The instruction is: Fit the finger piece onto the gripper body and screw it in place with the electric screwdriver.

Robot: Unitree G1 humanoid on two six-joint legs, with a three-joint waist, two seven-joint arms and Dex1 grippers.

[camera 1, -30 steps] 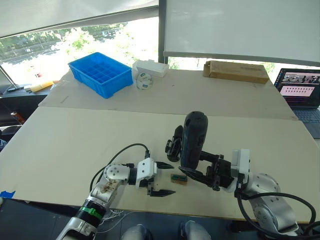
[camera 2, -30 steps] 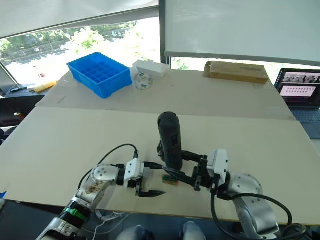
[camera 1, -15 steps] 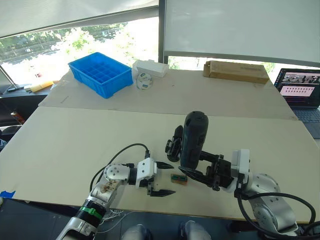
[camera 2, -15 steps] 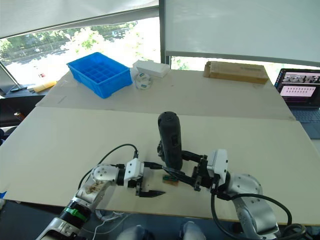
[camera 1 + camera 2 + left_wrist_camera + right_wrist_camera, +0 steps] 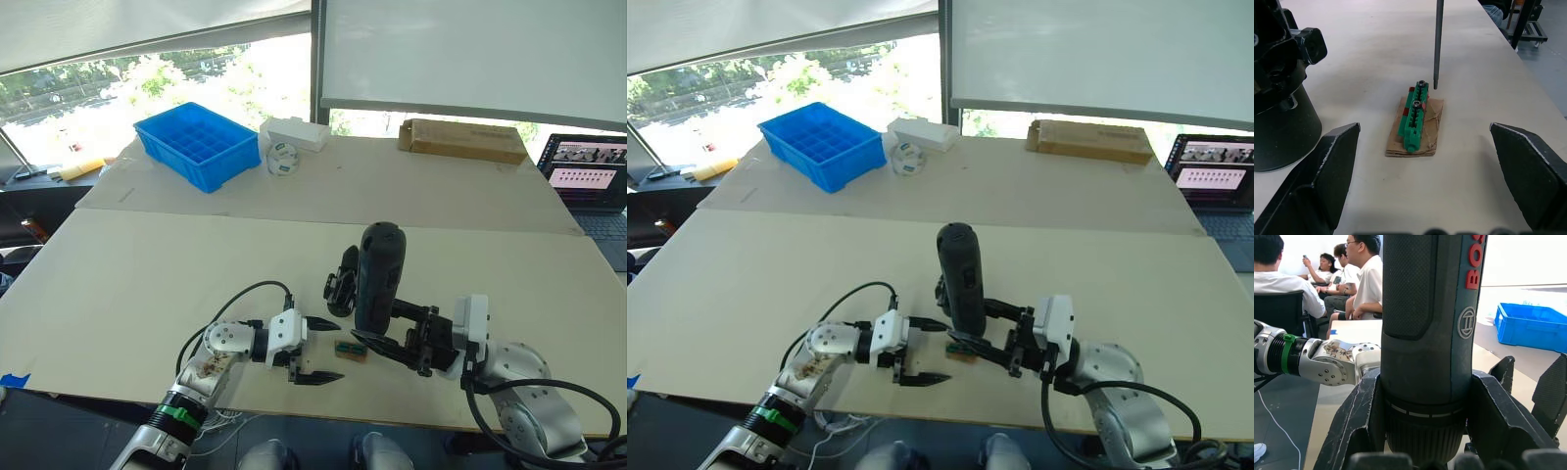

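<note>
Low in the centre-right of the left eye view, the right gripper [image 5: 384, 340] is clenched around the electric screwdriver [image 5: 378, 276], which stands nearly upright with its rounded butt uppermost. The right wrist view shows both black fingers [image 5: 1359, 428] pressed against the lower barrel of the tool, red lettering running up its side. Its thin metal bit [image 5: 1439, 44] comes down in the left wrist view, the tip hovering just beside the far screw head of a small green-topped block [image 5: 1415, 117] that lies on a scrap of brown card on the table [image 5: 147, 284].

Just left of that block in the left eye view, the left gripper [image 5: 321, 351] rests low over the table near the bottom edge, its two black fingers [image 5: 316, 377] spread wide apart and holding nothing. The block lies between the two fingertips as seen from the left wrist.

Behind the block, touching the screwdriver's outline in the left eye view, stands the gripper body [image 5: 341, 286], a squat black block; its round base fills the left edge of the left wrist view. I cannot make out the finger piece.

Further up the frame, at the upper left, sits a blue compartment tray [image 5: 196, 144], with a white box [image 5: 294, 133] and a tape roll [image 5: 281, 159] beside it. A cardboard box [image 5: 461, 140] lies at the upper right, and a laptop [image 5: 590, 176] at the right edge. People [image 5: 1327, 279] sit in the background of the right wrist view.
</note>
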